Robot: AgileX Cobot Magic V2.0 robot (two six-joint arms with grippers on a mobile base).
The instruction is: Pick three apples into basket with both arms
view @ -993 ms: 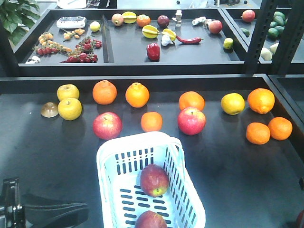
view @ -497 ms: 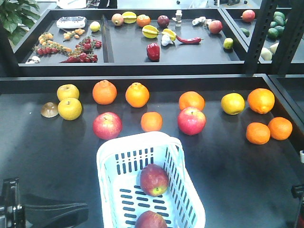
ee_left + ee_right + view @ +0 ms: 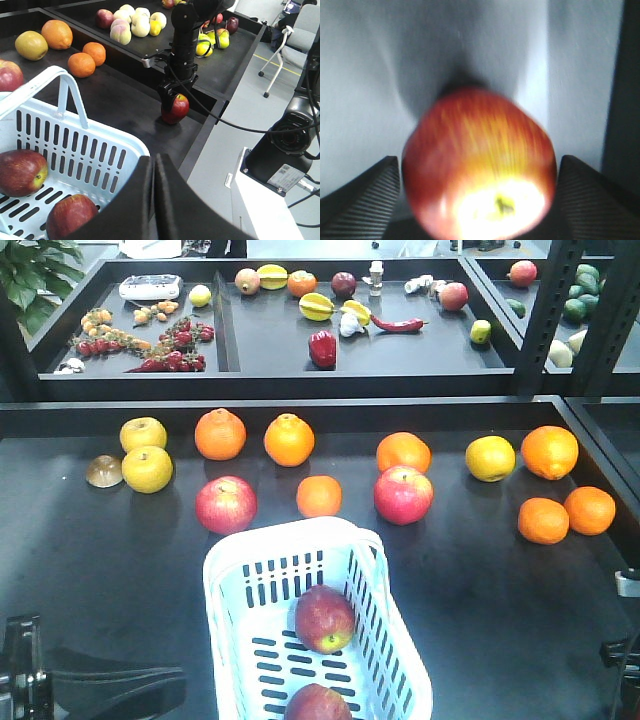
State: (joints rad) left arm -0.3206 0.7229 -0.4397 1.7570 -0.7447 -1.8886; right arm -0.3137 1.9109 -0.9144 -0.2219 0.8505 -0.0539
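The right gripper [image 3: 172, 97] straddles the third apple [image 3: 175, 108]. Close on it, lift clear, then swing toward ten o'clock over the basket [image 3: 75, 145].

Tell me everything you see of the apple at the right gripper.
The apple is dark red with a yellowish patch around its stem end. It sits on the black tabletop near its edge, well outside the basket. The right gripper straddles it from above, fingers either side; the wrist view is blurred.
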